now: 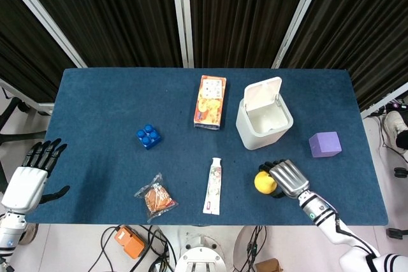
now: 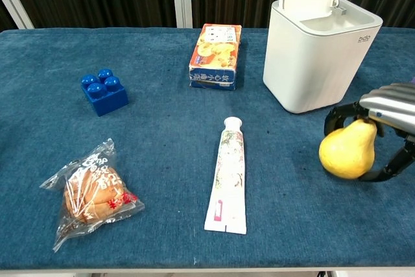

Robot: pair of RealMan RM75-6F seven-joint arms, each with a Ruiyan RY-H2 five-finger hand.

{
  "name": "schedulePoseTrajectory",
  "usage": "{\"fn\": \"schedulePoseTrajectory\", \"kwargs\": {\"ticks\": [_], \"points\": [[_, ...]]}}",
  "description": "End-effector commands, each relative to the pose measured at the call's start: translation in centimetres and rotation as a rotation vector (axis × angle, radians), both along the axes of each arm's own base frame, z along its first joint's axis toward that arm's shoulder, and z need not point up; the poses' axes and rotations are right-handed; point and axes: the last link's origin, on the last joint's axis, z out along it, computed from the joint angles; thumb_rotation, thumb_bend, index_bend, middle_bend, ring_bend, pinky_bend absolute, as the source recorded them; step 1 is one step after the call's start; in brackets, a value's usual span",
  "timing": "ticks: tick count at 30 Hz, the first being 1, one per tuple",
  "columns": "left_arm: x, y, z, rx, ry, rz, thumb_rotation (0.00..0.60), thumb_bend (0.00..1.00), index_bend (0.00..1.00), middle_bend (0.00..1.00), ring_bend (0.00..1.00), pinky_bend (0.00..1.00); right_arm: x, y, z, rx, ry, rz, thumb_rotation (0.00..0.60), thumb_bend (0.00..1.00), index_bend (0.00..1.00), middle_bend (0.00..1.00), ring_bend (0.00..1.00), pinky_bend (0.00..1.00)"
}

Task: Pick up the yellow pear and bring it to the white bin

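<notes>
The yellow pear (image 1: pixel 263 183) sits on the blue table near the front edge, right of centre. My right hand (image 1: pixel 288 177) has come in from the right and wraps around it. In the chest view the fingers (image 2: pixel 343 111) curl over the neck of the pear (image 2: pixel 347 154) and the thumb hooks under its right side. The pear rests on the cloth. The white bin (image 1: pixel 255 137) stands just behind the pear with its lid flipped up; its wall (image 2: pixel 311 63) is close to the hand. My left hand (image 1: pixel 29 179) hangs open off the table's left edge.
A purple cube (image 1: pixel 324 144) lies right of the bin. A toothpaste tube (image 1: pixel 213 186) lies left of the pear. Further left are a bagged snack (image 1: pixel 155 197) and a blue block (image 1: pixel 148 136). A snack box (image 1: pixel 210 102) lies left of the bin.
</notes>
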Motion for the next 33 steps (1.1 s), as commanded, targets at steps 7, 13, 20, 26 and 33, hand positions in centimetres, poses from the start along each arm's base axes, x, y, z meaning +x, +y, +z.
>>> {"fn": "schedulePoseTrajectory", "kwargs": {"ticks": [7,13,20,26,33], "points": [[0.0,0.0,0.1,0.006,-0.005,0.004,0.600,0.10,0.00,0.00,0.00,0.00,2.6,1.7,7.8,-0.350,-0.286,0.187,0.600,0.34,0.81,0.63,0.63,0.67],[-0.1,0.1,0.4,0.030,-0.013,0.019,0.600,0.10,0.00,0.00,0.00,0.00,5.9,-3.0,11.7,-0.511,-0.299,0.170,0.600,0.34,0.78,0.63,0.63,0.67],[0.0,0.2,0.1,0.012,0.000,0.017,0.600,0.10,0.00,0.00,0.00,0.00,7.8,-10.3,11.1,-0.554,-0.167,0.058,0.600,0.34,0.75,0.63,0.62,0.66],[-0.2,0.5,0.3,0.010,-0.007,0.032,0.600,0.10,0.00,0.00,0.00,0.00,7.5,-12.6,8.9,-0.459,-0.132,-0.019,0.600,0.34,0.63,0.61,0.56,0.63],[-0.4,0.8,0.7,0.020,-0.020,0.040,0.600,0.10,0.00,0.00,0.00,0.00,6.0,-11.7,8.2,-0.342,-0.121,-0.059,0.600,0.34,0.08,0.33,0.33,0.48]]}}
